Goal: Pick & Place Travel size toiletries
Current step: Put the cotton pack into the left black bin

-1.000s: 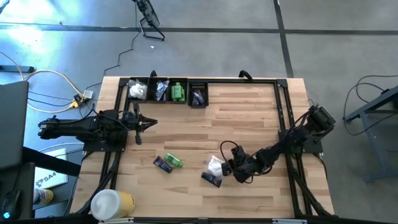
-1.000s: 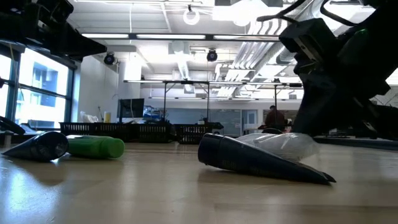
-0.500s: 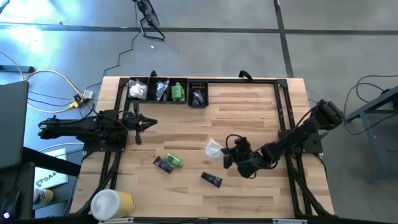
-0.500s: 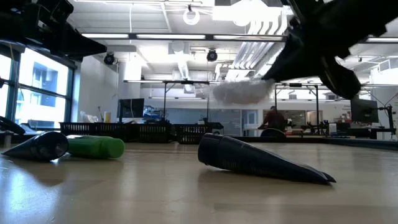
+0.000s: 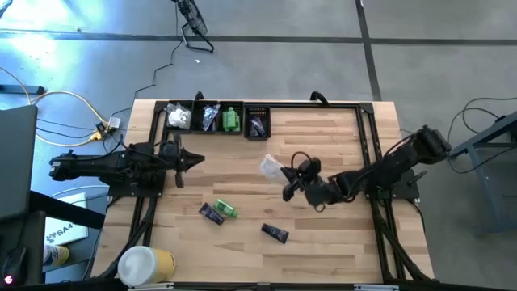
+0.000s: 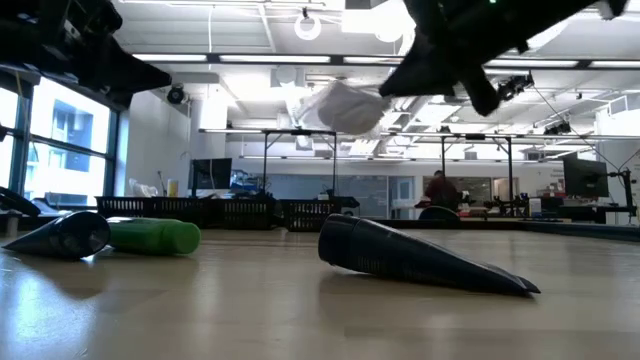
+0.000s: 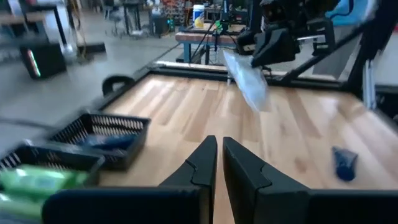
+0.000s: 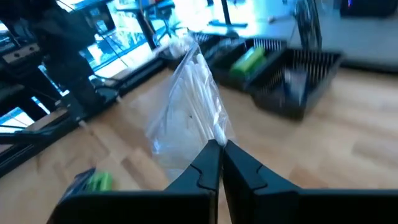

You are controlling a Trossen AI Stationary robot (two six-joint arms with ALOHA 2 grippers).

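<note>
Two dark arms are working at one wooden table [image 5: 323,234]. Four black baskets [image 5: 216,118] are sitting in a row along its far edge. Loose on the wood are lying two dark sachets [image 5: 275,233] and one green bottle [image 5: 226,210] — one white plastic-wrapped packet [image 5: 271,168] is hanging above. One large white-and-yellow cylinder [image 5: 145,264] is standing at the near corner.

No legible text, label, brand, number or sign appears in any view, except on one box. A box [image 5: 63,231] on the floor beyond the table's edge, on the left arm's side and far from the right gripper [image 5: 284,194], bears dark printed characters that read "SA4". The packaging of the toiletries shows no readable marking.
</note>
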